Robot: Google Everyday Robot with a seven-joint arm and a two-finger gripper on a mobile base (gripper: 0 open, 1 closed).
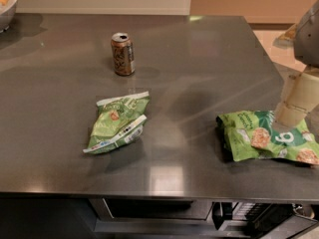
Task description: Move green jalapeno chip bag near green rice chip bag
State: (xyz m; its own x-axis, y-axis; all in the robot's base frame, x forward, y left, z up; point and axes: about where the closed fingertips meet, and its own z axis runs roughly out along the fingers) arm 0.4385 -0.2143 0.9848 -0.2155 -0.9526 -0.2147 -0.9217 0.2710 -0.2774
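Note:
The green jalapeno chip bag (118, 122) is a small pale-green glossy bag with white edge strips and a small red-orange mark. It lies flat left of the counter's middle. The green rice chip bag (261, 136) is larger and bright green, with white lettering and round tan crackers. It lies near the counter's front right. My arm comes in from the right edge, and my gripper (289, 117) hangs over the rice chip bag's upper right part, far to the right of the jalapeno bag. It holds nothing that I can see.
A brown soda can (122, 54) stands upright behind the jalapeno bag. A bowl (6, 6) sits at the far left corner. The dark grey counter (189, 83) ends at a front edge just below both bags. An appliance sits under it.

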